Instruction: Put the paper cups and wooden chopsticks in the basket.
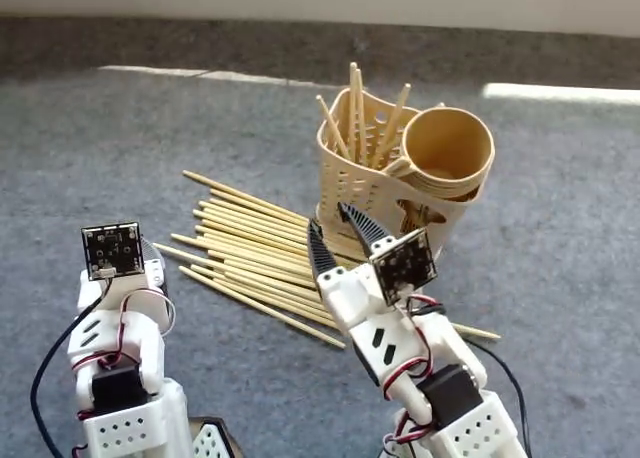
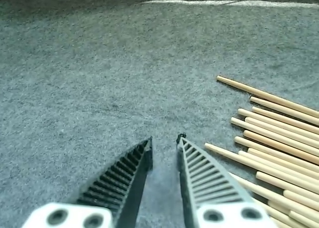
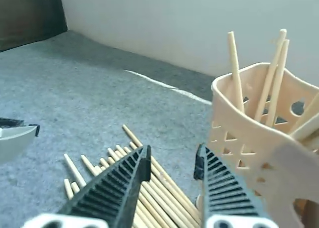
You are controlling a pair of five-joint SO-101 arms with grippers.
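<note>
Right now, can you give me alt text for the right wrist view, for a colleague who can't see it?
The right gripper, jaws open, hangs over a pile of loose wooden chopsticks on grey carpet, just beside the cream basket. Several standing chopsticks already lean inside the basket.

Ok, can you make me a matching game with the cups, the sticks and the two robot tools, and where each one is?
Things:
1. paper cups
2. loose chopsticks
3. left tool
4. right tool

Places:
A. over bare carpet, beside the stick ends
B. lying flat in a pile
C. over the pile, next to the basket
D. tucked inside the basket

Pairs: 1-D, 2-B, 3-A, 4-C.
</note>
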